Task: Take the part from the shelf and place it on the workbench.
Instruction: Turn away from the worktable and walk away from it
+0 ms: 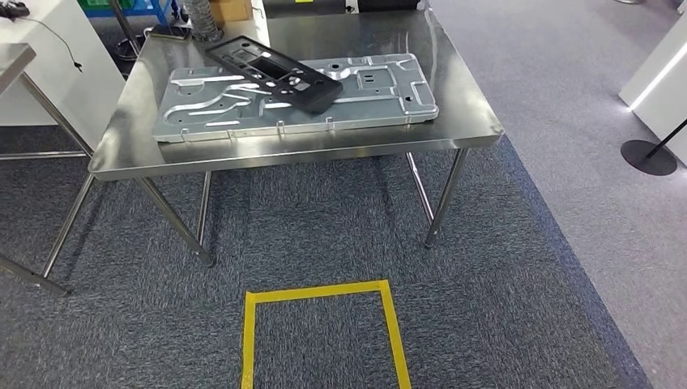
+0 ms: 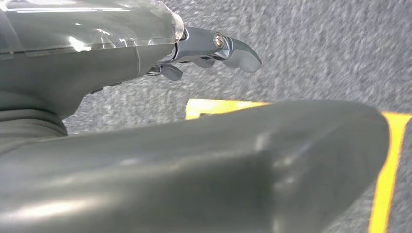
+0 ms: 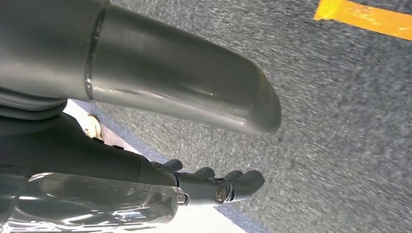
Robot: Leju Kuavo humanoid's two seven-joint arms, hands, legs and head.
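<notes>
Grey carpet fills the lower frame, where a yellow tape square (image 1: pixel 322 328) at bottom centre likely marks a standing spot. Both arms hang — the left hand (image 2: pixel 209 51) and right hand (image 3: pixel 214 184) hold nothing, fingers loosely apart above the floor. Farther up, the steel workbench (image 1: pixel 454 113) carries a silver stamped panel (image 1: pixel 389 93); the black part (image 1: pixel 271 71) lies across it, long axis running upper left to lower right — seemingly already delivered.

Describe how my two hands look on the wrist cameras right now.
The left hand has a thick smooth grey thumb, darker grey fingers with a silver screw at a joint, and a clear glossy cover. The right hand matches: grey thumb, dark fingers, silver screws, clear plastic cover.
</notes>
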